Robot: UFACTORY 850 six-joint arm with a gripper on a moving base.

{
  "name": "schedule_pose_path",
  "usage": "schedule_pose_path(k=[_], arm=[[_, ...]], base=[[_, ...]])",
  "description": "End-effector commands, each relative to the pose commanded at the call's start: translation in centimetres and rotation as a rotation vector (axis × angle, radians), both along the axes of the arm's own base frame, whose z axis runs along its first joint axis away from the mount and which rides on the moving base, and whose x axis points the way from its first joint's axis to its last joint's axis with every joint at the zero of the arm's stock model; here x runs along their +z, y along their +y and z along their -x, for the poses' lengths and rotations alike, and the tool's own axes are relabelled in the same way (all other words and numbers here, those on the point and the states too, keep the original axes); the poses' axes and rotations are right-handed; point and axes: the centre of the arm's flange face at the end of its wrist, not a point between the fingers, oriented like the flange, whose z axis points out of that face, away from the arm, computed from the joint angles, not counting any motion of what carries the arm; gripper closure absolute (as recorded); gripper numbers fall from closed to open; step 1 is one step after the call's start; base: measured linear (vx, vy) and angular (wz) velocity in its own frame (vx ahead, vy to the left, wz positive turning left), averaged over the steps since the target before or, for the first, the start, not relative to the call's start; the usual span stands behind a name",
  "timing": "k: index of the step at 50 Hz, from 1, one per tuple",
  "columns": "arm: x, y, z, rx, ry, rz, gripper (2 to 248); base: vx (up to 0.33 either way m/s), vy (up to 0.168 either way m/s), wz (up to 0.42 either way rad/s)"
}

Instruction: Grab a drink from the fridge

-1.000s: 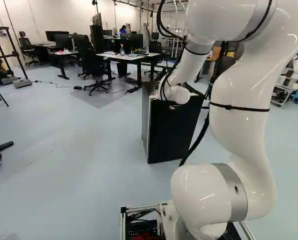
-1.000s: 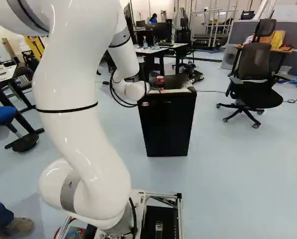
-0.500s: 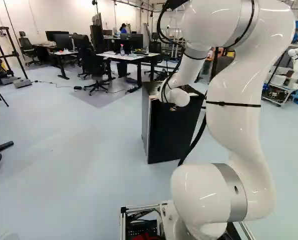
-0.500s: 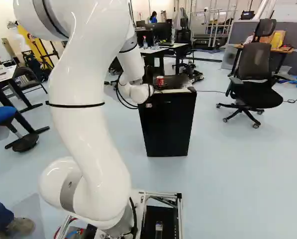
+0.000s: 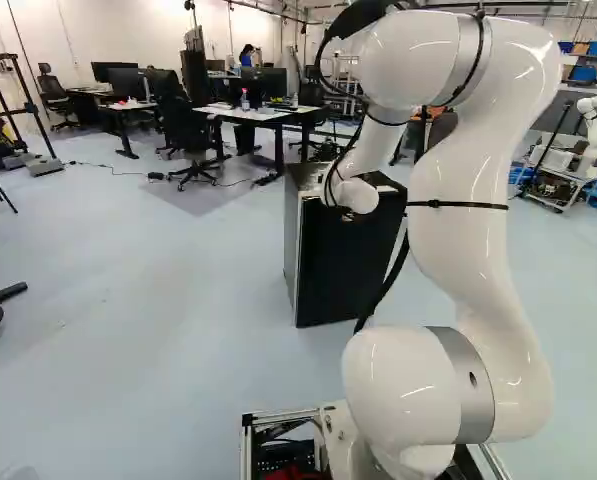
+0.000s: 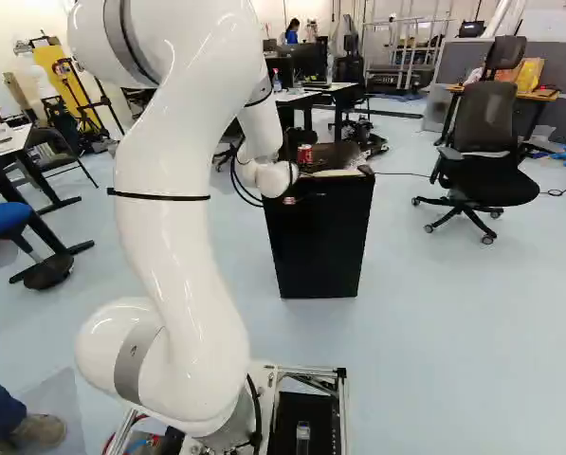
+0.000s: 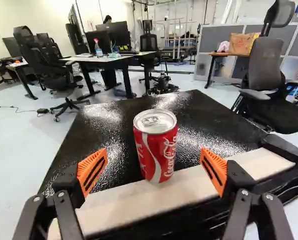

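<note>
1. Left base view: the squat, black, box-shaped fridge (image 5: pixel 348 262) stands at eleven o'clock from the arm's lowest joint. The glossy white arm (image 5: pixel 463 190) reaches over to its top front edge, presumably to bring the hand in level; the drink is hidden here.

2. Right base view: the fridge sits at one o'clock from that joint. The red drink can (image 6: pixel 304 154) stands on top, not inside, so opening the door seems unneeded. The arm's rounded wrist is at eight o'clock from the can.

3. Wrist view: the black gripper with orange ribbed pads (image 7: pixel 154 156) is spread wide, holding nothing. The can is upright at twelve o'clock, ahead of the gap and near the pale front strip (image 7: pixel 188 189), within easy reach. The wide spread probably leaves clearance on both sides; advancing straight before closing should avoid tipping it.
</note>
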Motion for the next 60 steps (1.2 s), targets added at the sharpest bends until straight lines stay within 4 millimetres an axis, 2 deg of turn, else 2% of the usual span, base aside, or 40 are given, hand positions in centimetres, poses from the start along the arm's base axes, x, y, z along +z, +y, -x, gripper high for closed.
schedule_pose_path(k=[5,17,18,22,23,27,28,32,33,38,39,60], arm=[[0.0,0.0,-0.6,0.001,-0.01,0.002,3],[0.0,0.0,-0.6,0.001,-0.01,0.002,3],[0.0,0.0,-0.6,0.001,-0.01,0.002,15],[0.0,0.0,-0.6,0.001,-0.01,0.002,15],[0.0,0.0,-0.6,0.001,-0.01,0.002,53],[0.0,0.0,-0.6,0.001,-0.01,0.002,53],[0.0,0.0,-0.6,0.001,-0.01,0.002,92],[0.0,0.0,-0.6,0.001,-0.01,0.002,92],[0.0,0.0,-0.6,0.001,-0.01,0.002,130],[0.0,0.0,-0.6,0.001,-0.01,0.002,130],[0.0,0.0,-0.6,0.001,-0.01,0.002,152],[1.9,0.0,-0.5,0.001,-0.041,0.006,152]], base=[[0.0,0.0,0.0],[0.0,0.0,0.0],[0.0,0.0,0.0],[0.0,0.0,0.0],[0.0,0.0,0.0],[0.0,0.0,0.0],[0.0,0.0,0.0],[0.0,0.0,0.0],[0.0,0.0,0.0],[0.0,0.0,0.0],[0.0,0.0,0.0],[0.0,0.0,0.0]])
